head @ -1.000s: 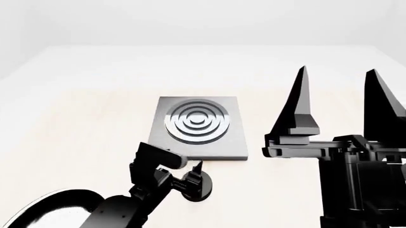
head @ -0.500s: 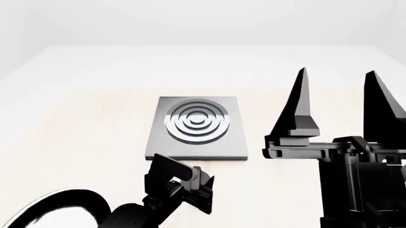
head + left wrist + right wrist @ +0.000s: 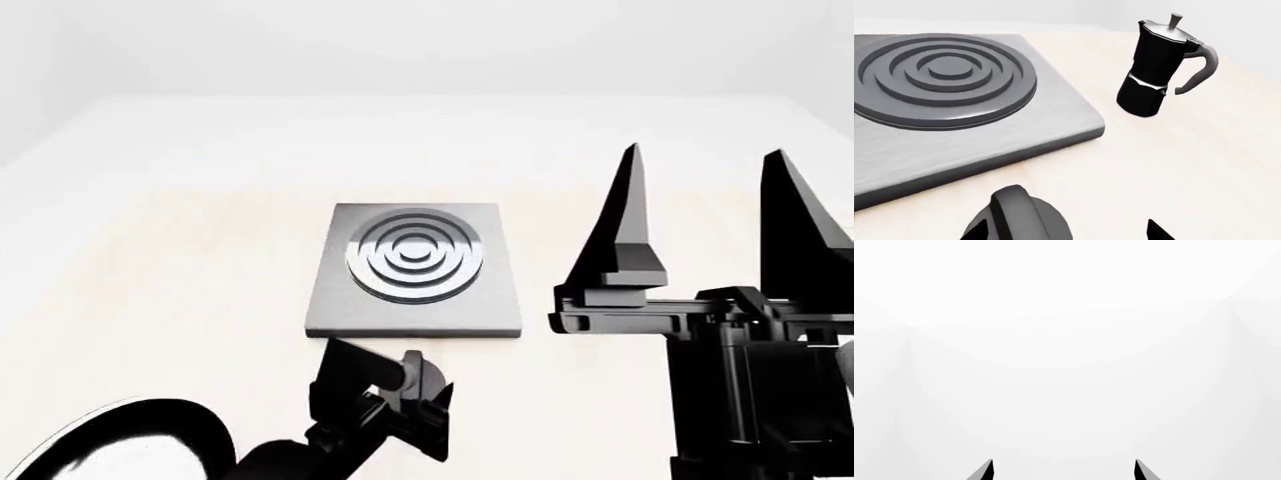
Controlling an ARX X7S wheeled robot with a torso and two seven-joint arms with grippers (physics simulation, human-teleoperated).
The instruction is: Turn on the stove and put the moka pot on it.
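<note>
The stove's grey plate with its raised rings lies mid-table. Its round black knob sits just off the plate's near edge, between the spread fingers of my left gripper, closer to one finger. That gripper is open and covers part of the knob in the head view. The moka pot stands upright on the table beyond the plate's corner; the head view does not show it. My right gripper is held up at the right, fingers pointing upward, open and empty.
A round black-rimmed shape sits at the bottom left of the head view, partly behind my left arm. The pale table stretches around the plate. The right wrist view shows only white wall.
My left wrist has turned and shifted slightly right over the knob, which showed below the fingers a second ago and is now partly covered. The right arm has barely moved.
</note>
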